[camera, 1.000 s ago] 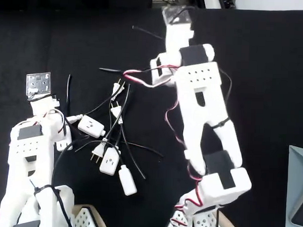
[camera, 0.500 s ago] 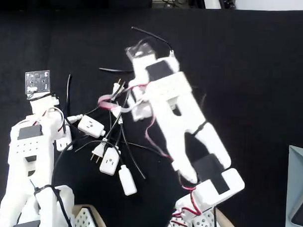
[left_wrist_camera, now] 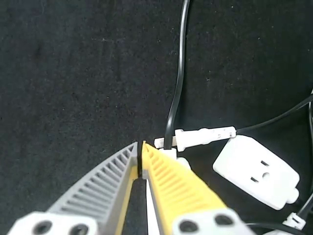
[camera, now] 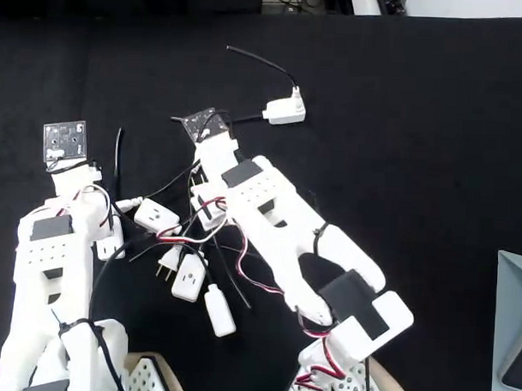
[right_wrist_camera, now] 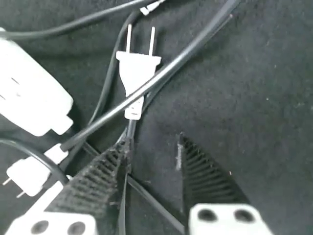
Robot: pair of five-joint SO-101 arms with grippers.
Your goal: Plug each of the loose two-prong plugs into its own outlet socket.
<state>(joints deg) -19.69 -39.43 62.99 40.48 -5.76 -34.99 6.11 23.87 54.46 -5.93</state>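
Observation:
A white two-prong plug (right_wrist_camera: 138, 66) lies on the black cloth with a black cord across it. My right gripper (right_wrist_camera: 154, 144) hangs open just short of it, one finger (right_wrist_camera: 110, 171) touching the cord. A white outlet socket (right_wrist_camera: 29, 98) and a smaller plug (right_wrist_camera: 27, 176) lie beside it. My left gripper (left_wrist_camera: 142, 147) is shut on nothing, its tip beside a slim white plug (left_wrist_camera: 200, 137) and another socket (left_wrist_camera: 257, 171). From above, the tangle holds sockets (camera: 155, 216) (camera: 188, 279) (camera: 219, 310) and a plug (camera: 167, 265).
A white block on a black cord (camera: 285, 110) lies apart at the back. A grey bin (camera: 514, 324) stands at the right edge. Black cords (camera: 241, 263) loop across the middle under the right arm (camera: 285, 231). The left arm (camera: 48, 265) is at the front left.
The right arm has swung left and down from the back of the table to over the tangle. The white block on its cord now lies uncovered at the back. The left arm has kept still.

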